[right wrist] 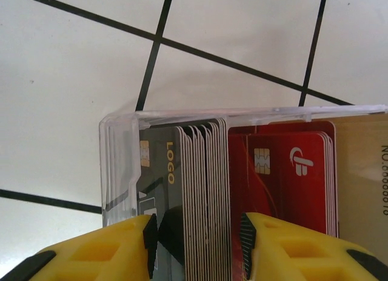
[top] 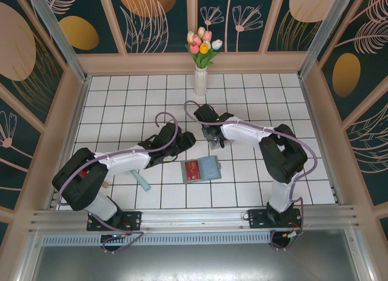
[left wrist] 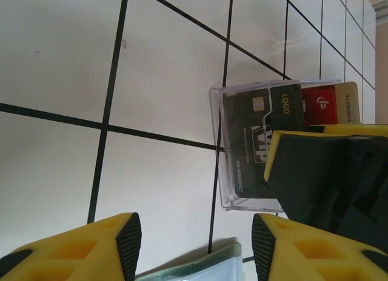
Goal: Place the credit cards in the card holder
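Leaf-painted walls (top: 36,63) enclose the white tiled counter (top: 121,99), where the right tool (right wrist: 198,232) stands spread astride the credit cards (right wrist: 203,172) in the clear box (right wrist: 118,160), the left tool (left wrist: 191,241) spread and empty just beside that box. The open card holder (top: 210,168), near the box, holds one red card (top: 193,170). Picking the next card seems to be the step in hand, and it calls for pinching a single card free.

Left arm (top: 121,160), right arm (top: 245,132): white shells, black joints, lilac cables (top: 168,116); yellow gripper fingers (left wrist: 60,254), black ribbed pads (left wrist: 129,244).
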